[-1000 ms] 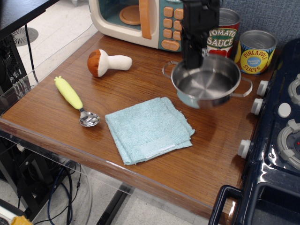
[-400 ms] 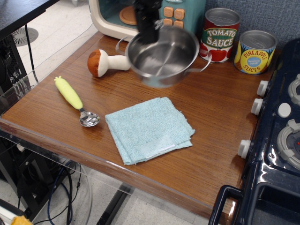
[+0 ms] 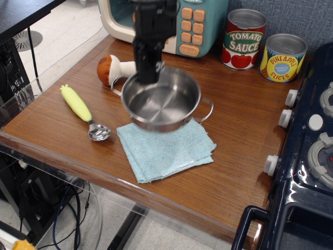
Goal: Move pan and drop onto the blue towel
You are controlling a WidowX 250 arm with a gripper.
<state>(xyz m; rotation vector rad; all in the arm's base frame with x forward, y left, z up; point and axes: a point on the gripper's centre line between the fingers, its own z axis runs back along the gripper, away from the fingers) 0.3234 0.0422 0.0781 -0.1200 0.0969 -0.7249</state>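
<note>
1. Leftmost, toward the middle left of the frame, a spoon (image 3: 83, 111) with a yellow-green handle lies on the brown wooden desk (image 3: 244, 156), its metal bowl pointing toward the lower right.
2. Just above and to its right, a toy mushroom (image 3: 112, 69) with a brown cap lies on its side, partly hidden behind the pan.
3. At the top centre, a cream and teal toy microwave (image 3: 187, 23) stands at the back of the desk.
4. In front of it, a black robot arm reaches down, and its pincer (image 3: 147, 73) is clamped on the far rim of the pan (image 3: 161, 101).
5. The pan, a shiny steel pot with thin wire loop handles, hangs at the centre of the frame, tilted slightly, over the upper part of the blue towel (image 3: 169, 151); whether it touches the cloth cannot be told.
6. The blue towel lies folded flat on the desk, its lower part showing.
7. At the upper right stand a tomato sauce can (image 3: 243, 39) and a pineapple slices can (image 3: 283, 57).
8. At the right edge sits a dark blue toy stove (image 3: 307, 172) with white knobs.
</note>
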